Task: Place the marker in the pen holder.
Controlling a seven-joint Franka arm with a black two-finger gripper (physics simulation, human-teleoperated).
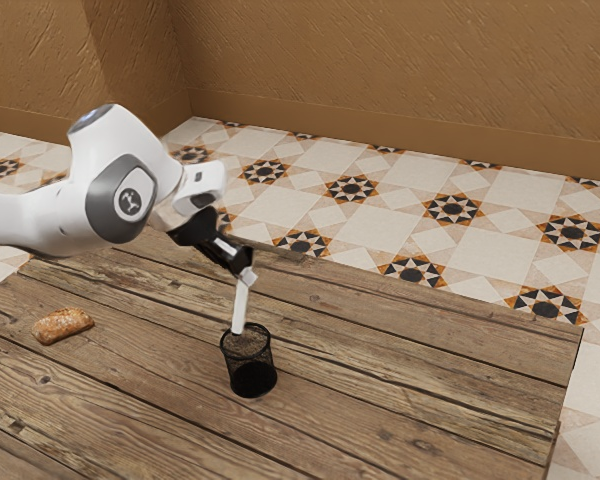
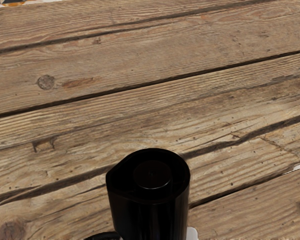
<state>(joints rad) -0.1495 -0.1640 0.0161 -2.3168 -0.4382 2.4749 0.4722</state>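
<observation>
Across the foreground of the exterior view lies a bench [image 1: 410, 400] of weathered brown planks with dark gaps between them. On it stands a round pen holder [image 1: 249, 374], upright, black, its side an open mesh. Slim and white, the marker [image 1: 241, 306] stands nearly upright above the bench, its top leaning slightly toward the exterior view's right. The marker's lower end is at the pen holder's mouth; whether it is inside or just over the opening, I cannot tell. The jaws are clamped on the marker's upper part, above the pen holder. Toward the exterior view's left, well apart from the pen holder, a small crusty bread roll [image 1: 64, 325] rests on the planks. A white robot arm [image 1: 42, 218] with dark grey joint covers enters from the exterior view's left and bends down to the black hand. Beyond the bench spreads a pale tiled floor [image 1: 380, 222] with orange and black star patterns, and behind that rises a textured tan wall [image 1: 400, 65].

Closest in the wrist view is the marker's black, rounded end, with a raised disc inside its rim. Past it run the bench's planks, with a sliver of patterned floor at the far corner.
</observation>
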